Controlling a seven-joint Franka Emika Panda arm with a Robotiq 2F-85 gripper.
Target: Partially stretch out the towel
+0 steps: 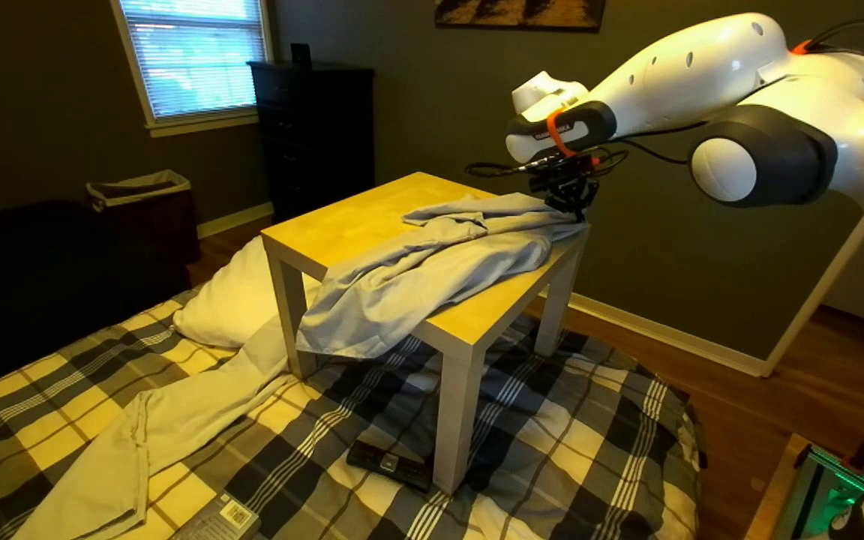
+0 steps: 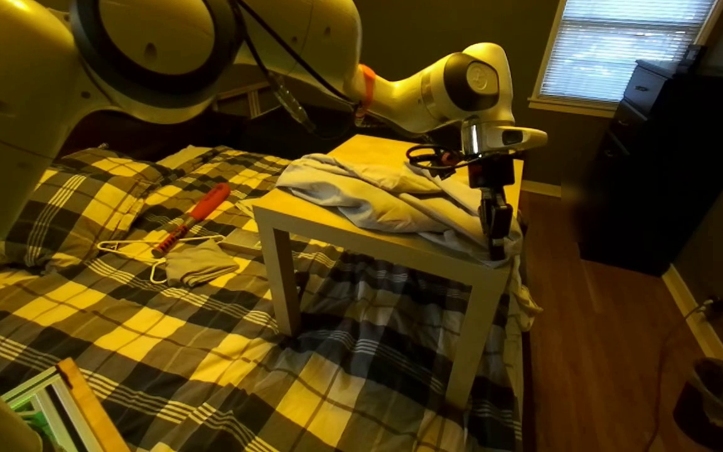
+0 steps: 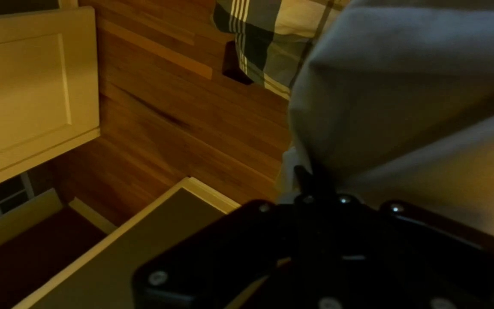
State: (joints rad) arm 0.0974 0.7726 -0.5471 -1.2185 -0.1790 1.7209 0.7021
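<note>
I am pointing my tool down at a corner of the tabletop, right of centre in both exterior views. The tool is standing narrow and is pinching a gathered bit of the towel between its tips. In the wrist view it is showing dark along the bottom of the frame, and folds of the towel are running from the right side toward its tips.

The towel, grey-white and rumpled, is lying across the tabletop. In an exterior view it is slanting from my tool, right of centre, to the lower middle of the frame, where its end is hanging over the tabletop's edge. Yellow wood is showing on both sides of it.

The legs of the tabletop are standing on a plaid bedspread, which is filling much of the lower frame. A white pillow is lying left of centre, partly behind a leg, and a black remote is lying near another leg, below centre. A box is poking up at the bottom edge, left of the middle.

In an exterior view a red stick, a white hanger and a folded cloth are lying on the bedspread, left of centre. A dark dresser is standing near a window, upper left in an exterior view, and a waste bin is sitting at the lower right in an exterior view
</note>
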